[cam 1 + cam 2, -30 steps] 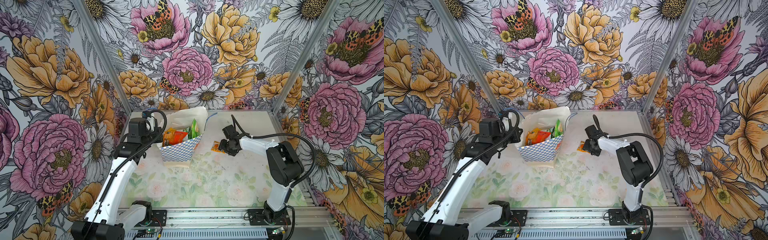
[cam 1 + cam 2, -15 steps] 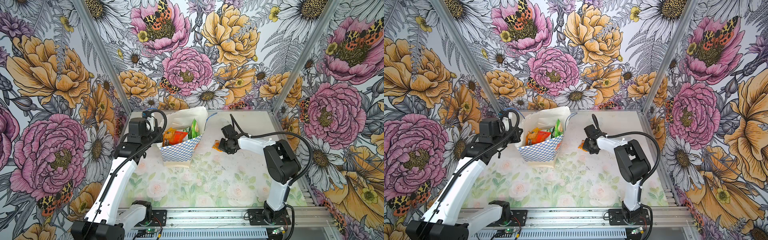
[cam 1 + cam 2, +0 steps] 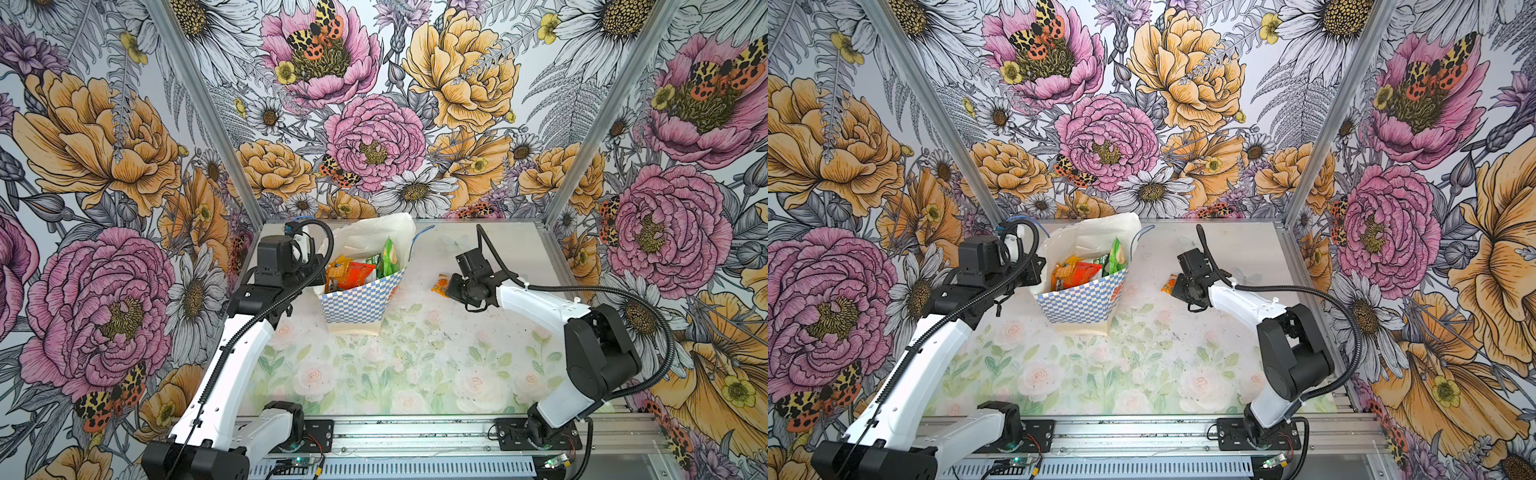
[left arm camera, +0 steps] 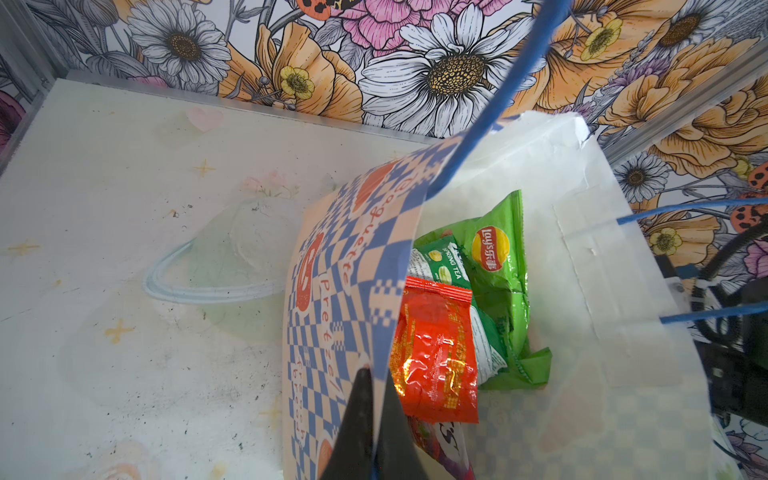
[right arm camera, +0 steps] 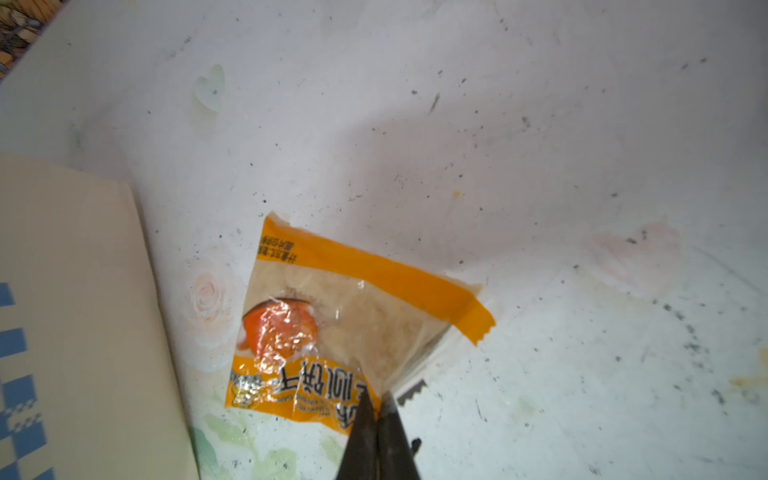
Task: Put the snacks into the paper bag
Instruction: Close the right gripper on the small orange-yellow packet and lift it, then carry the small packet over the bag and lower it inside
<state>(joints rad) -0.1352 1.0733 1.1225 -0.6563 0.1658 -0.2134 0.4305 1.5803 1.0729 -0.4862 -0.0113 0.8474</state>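
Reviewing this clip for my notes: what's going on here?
The left gripper is shut on the checkered wall of the paper bag, holding its mouth open; several snacks lie inside. The right gripper is shut on an edge of the orange-and-white packet, which is held off the table beside the bag.

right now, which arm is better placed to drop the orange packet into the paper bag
Right. The right fingers are shut on a corner of the orange packet, beside the paper bag. The left fingers are pinched on the bag's checkered rim, likely holding it open, so that arm is busy.
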